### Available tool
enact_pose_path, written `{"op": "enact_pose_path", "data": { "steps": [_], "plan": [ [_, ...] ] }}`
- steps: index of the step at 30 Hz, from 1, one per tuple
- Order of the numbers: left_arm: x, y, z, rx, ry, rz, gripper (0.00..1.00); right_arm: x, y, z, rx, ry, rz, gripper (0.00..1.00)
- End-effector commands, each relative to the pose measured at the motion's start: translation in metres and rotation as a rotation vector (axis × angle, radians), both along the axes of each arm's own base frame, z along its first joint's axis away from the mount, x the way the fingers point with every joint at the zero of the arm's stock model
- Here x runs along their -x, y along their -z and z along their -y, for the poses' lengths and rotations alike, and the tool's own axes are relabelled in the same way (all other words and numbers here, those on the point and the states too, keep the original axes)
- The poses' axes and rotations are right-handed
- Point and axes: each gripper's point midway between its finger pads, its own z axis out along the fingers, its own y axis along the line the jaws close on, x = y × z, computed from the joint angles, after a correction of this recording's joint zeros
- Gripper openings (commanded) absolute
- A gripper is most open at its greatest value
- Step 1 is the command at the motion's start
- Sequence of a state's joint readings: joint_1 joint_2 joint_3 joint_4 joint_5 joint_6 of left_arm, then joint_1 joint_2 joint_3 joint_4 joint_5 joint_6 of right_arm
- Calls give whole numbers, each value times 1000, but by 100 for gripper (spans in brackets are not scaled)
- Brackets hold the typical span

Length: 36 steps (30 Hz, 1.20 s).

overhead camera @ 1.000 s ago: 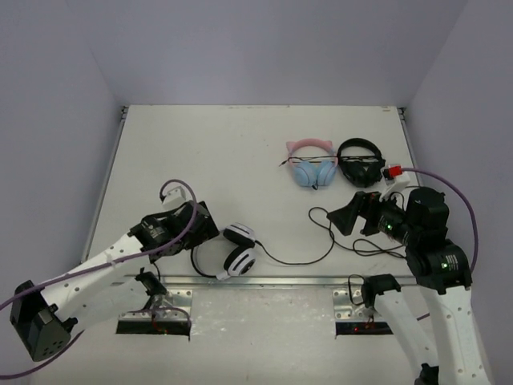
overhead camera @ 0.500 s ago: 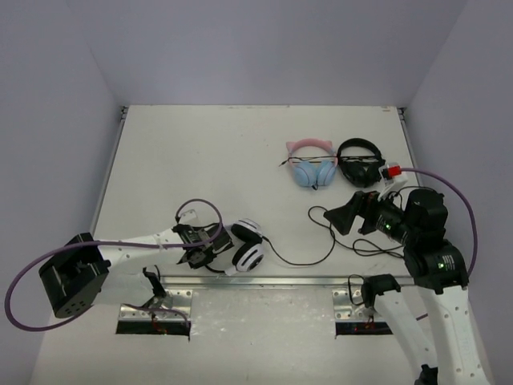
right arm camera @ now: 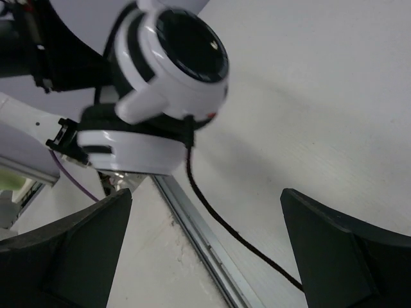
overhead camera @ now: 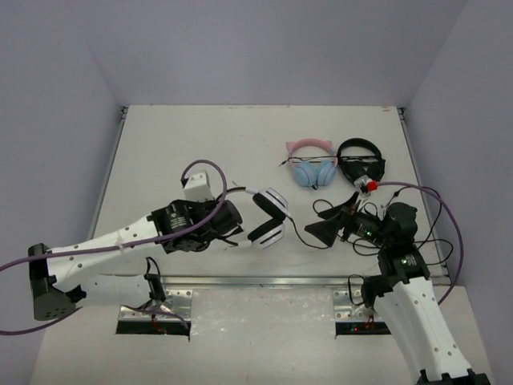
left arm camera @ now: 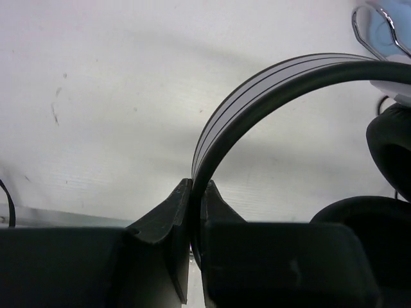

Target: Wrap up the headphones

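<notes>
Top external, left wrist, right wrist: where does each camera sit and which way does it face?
Top external: above and behind the bases, looking down at the table; left arm and right arm show, left tool shut on the headphones, right tool open.
Left wrist: on the left arm, looking along its closed fingers at the clamped headband.
Right wrist: on the right arm, facing the ear cups and cable between its open fingers.
Shared: all three see the headphones.

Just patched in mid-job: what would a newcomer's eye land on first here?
The left end effector is shut on the headband of the white headphones, front centre of the table. The right end effector stands open facing them, their black cable trailing toward it. Pink-and-blue cat-ear headphones and black headphones lie side by side at the back right.
</notes>
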<state>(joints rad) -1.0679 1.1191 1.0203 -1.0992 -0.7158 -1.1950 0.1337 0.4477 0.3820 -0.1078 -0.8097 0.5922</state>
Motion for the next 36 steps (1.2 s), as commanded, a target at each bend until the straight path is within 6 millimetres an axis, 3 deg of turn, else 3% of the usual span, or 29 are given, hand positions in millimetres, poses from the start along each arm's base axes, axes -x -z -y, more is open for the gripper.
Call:
{"op": "enact_pose_path", "data": {
  "steps": [1, 4, 5, 6, 10, 12, 13, 14, 15, 18, 20, 21, 22, 23, 24, 27, 29, 30, 34, 36],
  "plan": [
    [-14, -72, -12, 43, -6, 172, 0, -9, -19, -11, -55, -68, 199, 99],
    [-16, -102, -10, 78, 34, 217, 0, -26, 2, -16, 22, -42, 200, 99],
    [-17, -121, -8, 103, 51, 244, 0, -30, 11, -21, 59, -57, 205, 99],
    [-17, -131, -8, 116, 57, 256, 0, -23, 9, -35, 70, -104, 225, 99],
    [-17, -173, -2, 192, 93, 308, 0, -33, 17, -61, 184, -123, 298, 99],
    [-17, -196, -3, 232, 104, 346, 0, -39, 19, -71, 218, -142, 306, 93],
    [-19, -203, -4, 233, 102, 363, 0, -40, 18, -75, 213, -154, 313, 83],
    [-19, -210, -6, 238, 93, 375, 0, -37, 16, -80, 206, -183, 321, 80],
    [-21, -227, -12, 258, 65, 416, 0, -37, 17, -83, 201, -190, 323, 79],
    [-25, -250, -23, 251, 21, 463, 0, -33, 22, -85, 181, -196, 320, 80],
    [-26, -279, -37, 272, -30, 524, 0, -32, 18, -85, 156, -184, 339, 77],
    [-27, -289, -44, 277, -59, 554, 0, -32, 21, -83, 152, -172, 338, 73],
    [-26, -306, -50, 307, -69, 590, 0, -30, 22, -82, 143, -168, 336, 55],
    [-26, -314, -53, 318, -74, 609, 0, -30, 18, -82, 133, -165, 346, 55],
    [-26, -319, -55, 323, -76, 623, 0, -30, 17, -82, 123, -159, 350, 34],
    [-28, -328, -61, 310, -99, 654, 0, -27, 3, -81, 82, -151, 369, 17],
    [-30, -325, -63, 283, -122, 659, 0, -25, -3, -81, 70, -150, 377, 21],
    [-32, -324, -66, 264, -141, 666, 0, -24, -6, -81, 63, -152, 384, 30],
    [-36, -323, -69, 243, -187, 691, 0, -17, -13, -82, 47, -180, 388, 36],
    [-38, -325, -69, 233, -192, 703, 0, -14, -11, -83, 45, -199, 381, 28]
  ]
}}
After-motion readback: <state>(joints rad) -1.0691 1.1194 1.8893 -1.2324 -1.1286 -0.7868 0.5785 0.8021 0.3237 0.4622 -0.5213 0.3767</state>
